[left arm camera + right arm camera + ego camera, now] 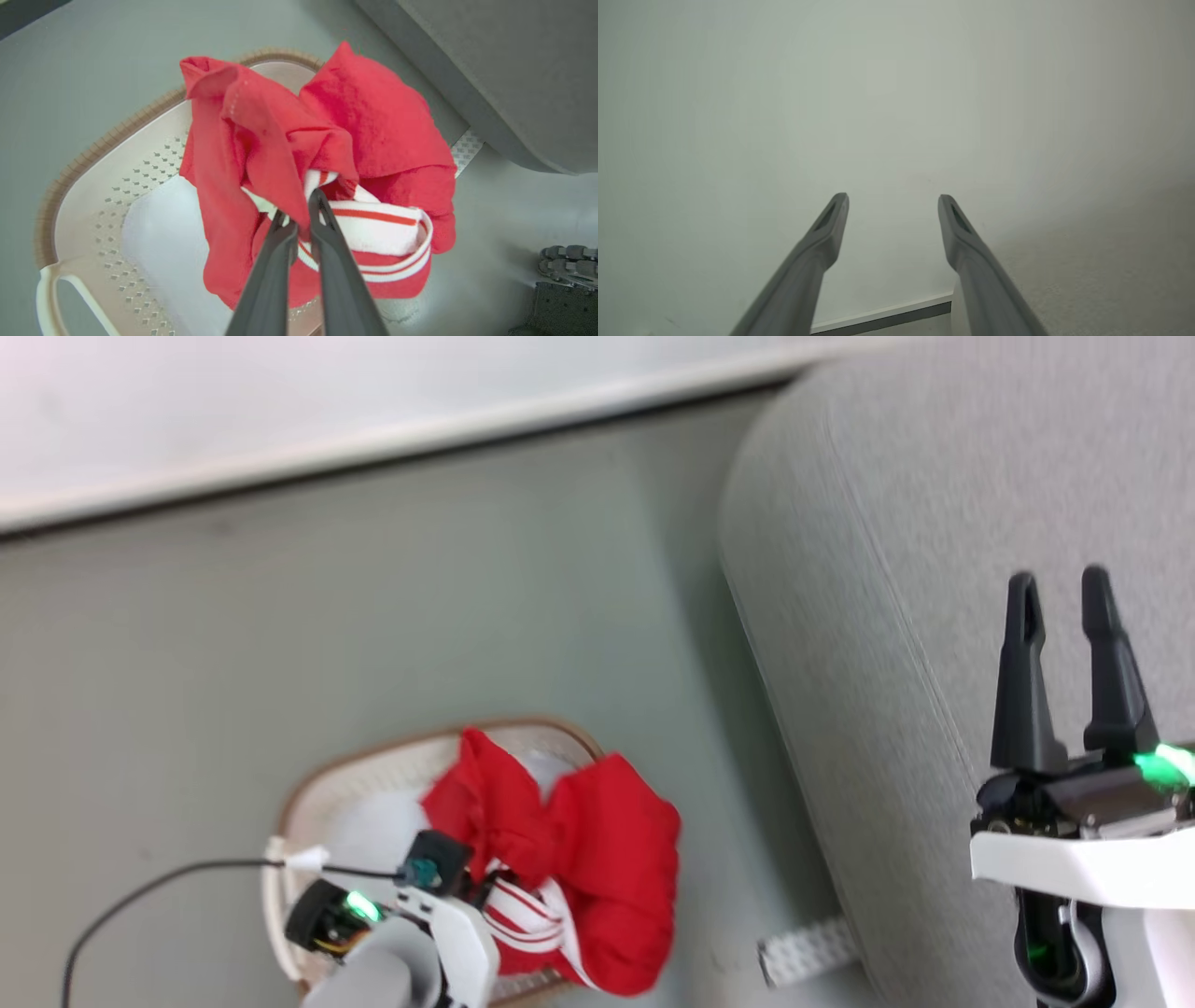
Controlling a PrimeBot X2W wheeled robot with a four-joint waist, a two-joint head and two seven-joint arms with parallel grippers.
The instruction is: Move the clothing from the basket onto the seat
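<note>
A bright red garment (597, 859) with white striped trim hangs bunched above the cream basket (322, 798), partly over its right rim. My left gripper (299, 205) is shut on the clothing (373, 140) near its striped band, lifting it off the basket (107, 186). A white layer lies on the basket's floor. The grey seat (934, 569) fills the right side, and its edge (514, 84) shows at the upper right of the left wrist view. My right gripper (1060, 583) stands open over the seat, holding nothing; its fingers (831, 224) point at a pale wall.
Grey-green floor (373, 597) surrounds the basket, bounded by a white wall and skirting at the top. A pale perforated strip (808, 947) lies on the floor by the seat's base. A black cable (140, 896) trails from my left arm.
</note>
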